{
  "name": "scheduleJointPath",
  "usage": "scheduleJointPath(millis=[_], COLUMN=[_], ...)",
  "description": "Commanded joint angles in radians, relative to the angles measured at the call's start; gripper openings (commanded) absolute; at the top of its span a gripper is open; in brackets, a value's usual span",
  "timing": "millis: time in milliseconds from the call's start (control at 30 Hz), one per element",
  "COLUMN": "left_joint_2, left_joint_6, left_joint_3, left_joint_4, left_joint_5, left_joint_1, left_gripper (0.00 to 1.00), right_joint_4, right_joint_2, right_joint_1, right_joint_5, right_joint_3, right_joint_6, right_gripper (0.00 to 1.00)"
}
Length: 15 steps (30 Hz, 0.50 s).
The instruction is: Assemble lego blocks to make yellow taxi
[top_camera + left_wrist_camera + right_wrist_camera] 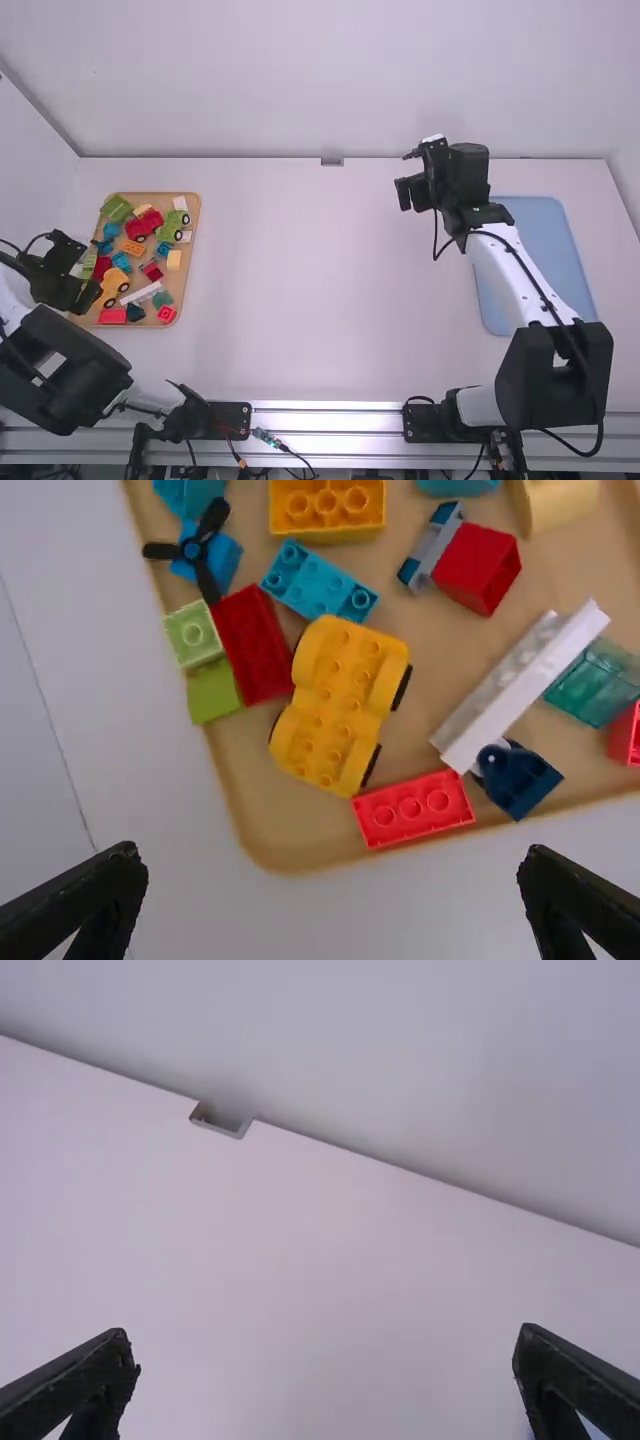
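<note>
Nearest, along the near edge of the shallow tan tray [190,290] by the table's left edge, lie a bright red studded plastic brick [413,808], a dark navy plastic piece [518,780] and a small red plastic block [167,314]. A translucent teal block [162,299] is just in from them, and a long white plastic piece [520,690] lies aslant beside it.

Towards the tray's near left corner sits the yellow studded car body with black wheels [338,705], one end right by the bright red brick. The left hand [88,294] is over that corner, its fingers spread with nothing between them. Next to the car body is a darker red brick [252,643].

Farther in come a blue studded brick [319,582], a pale yellow block [174,260] near the tray's right edge, and an orange-yellow brick [327,505]. Beyond those are a red toy vehicle [145,224] and a green one [172,228], with a green block [116,208] at the far left corner.

Over by the table's right edge lies a flat blue tray [550,250], partly behind the right arm. The right hand [406,174] is up towards the table's far edge, right of the middle, its fingers wide apart and empty.
</note>
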Motion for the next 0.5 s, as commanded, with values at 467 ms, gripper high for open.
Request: scheduleJointPath(millis=[467], left_joint_2=[0.270], left_joint_6=[0.014], left_joint_3=[0.000], left_joint_4=[0.129], left_joint_5=[-0.083], left_joint_1=[-0.016], left_gripper=[0.99], right_joint_4=[0.056], right_joint_2=[0.001], right_joint_1=[0.016], right_joint_5=[-0.003], right_joint_3=[0.029], right_joint_6=[0.031], right_gripper=[0.99])
